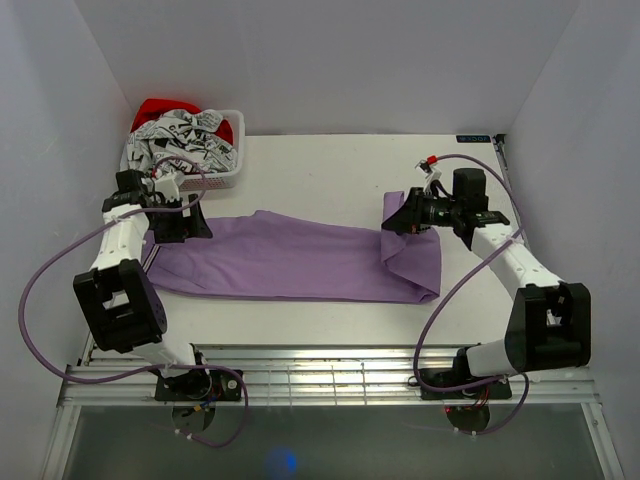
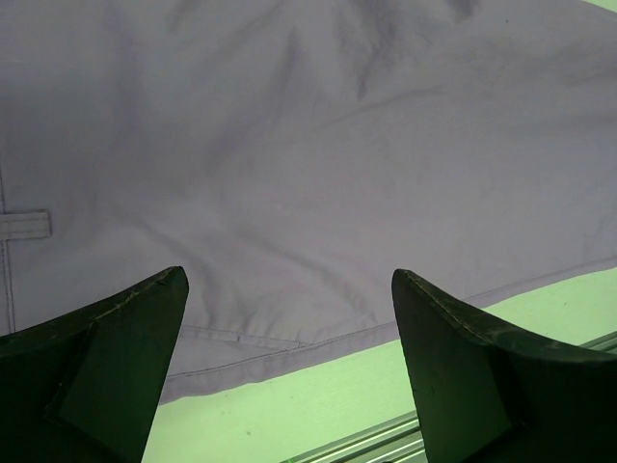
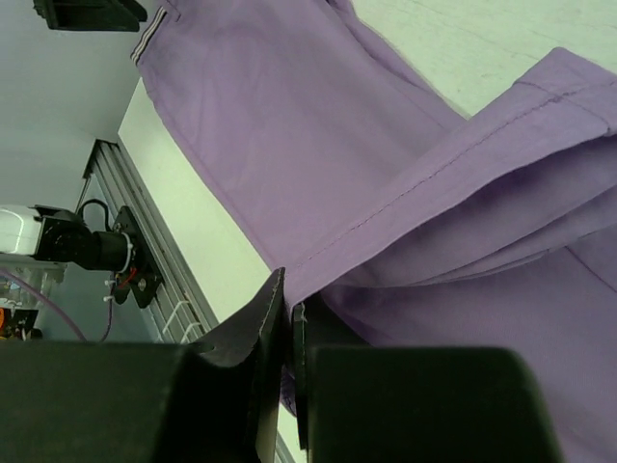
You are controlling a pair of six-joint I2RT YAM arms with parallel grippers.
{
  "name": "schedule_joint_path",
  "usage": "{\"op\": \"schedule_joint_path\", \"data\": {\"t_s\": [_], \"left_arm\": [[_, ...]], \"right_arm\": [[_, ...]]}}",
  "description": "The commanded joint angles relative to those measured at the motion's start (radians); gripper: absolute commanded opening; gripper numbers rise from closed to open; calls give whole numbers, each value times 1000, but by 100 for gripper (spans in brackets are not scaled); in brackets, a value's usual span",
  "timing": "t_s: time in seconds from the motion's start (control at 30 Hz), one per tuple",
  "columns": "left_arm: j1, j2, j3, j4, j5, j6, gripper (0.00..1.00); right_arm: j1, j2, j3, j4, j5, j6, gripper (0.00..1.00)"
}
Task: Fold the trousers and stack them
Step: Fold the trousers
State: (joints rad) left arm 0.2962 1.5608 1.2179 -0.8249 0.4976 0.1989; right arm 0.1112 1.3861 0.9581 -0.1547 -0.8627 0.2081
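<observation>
The lilac-purple trousers [image 1: 290,258] lie spread across the table, waistband at the left, leg ends at the right. My right gripper [image 1: 400,220] is shut on the hem end of the trousers [image 3: 463,183] and holds it lifted and folded back over the cloth. The pale striped waistband [image 3: 145,43] shows far off in the right wrist view. My left gripper [image 1: 185,225] is open and empty, hovering over the waist end of the trousers [image 2: 318,145], its fingers [image 2: 116,338] apart above the cloth's near edge.
A white basket [image 1: 228,176] of patterned and red clothes stands at the back left. The table's near edge has a metal rail [image 1: 330,365]. White walls enclose the table on three sides.
</observation>
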Motion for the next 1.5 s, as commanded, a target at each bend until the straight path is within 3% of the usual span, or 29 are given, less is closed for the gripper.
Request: {"op": "schedule_joint_path", "data": {"t_s": [0.0,0.5,0.83,1.1,1.47], "left_arm": [[14,-2,-8,27,-8,-22,98],[23,31,-4,30,-28,-24,98],[24,73,-17,36,-7,-41,98],[23,74,-35,43,-11,-24,98],[24,64,-38,44,-14,-9,98]], "right_arm": [[48,19,-10,141,4,109,8],[289,134,-75,452,80,260,8],[378,263,-73,537,102,304,8],[404,349,-68,608,24,361,8],[452,297,-26,558,11,340,8]]}}
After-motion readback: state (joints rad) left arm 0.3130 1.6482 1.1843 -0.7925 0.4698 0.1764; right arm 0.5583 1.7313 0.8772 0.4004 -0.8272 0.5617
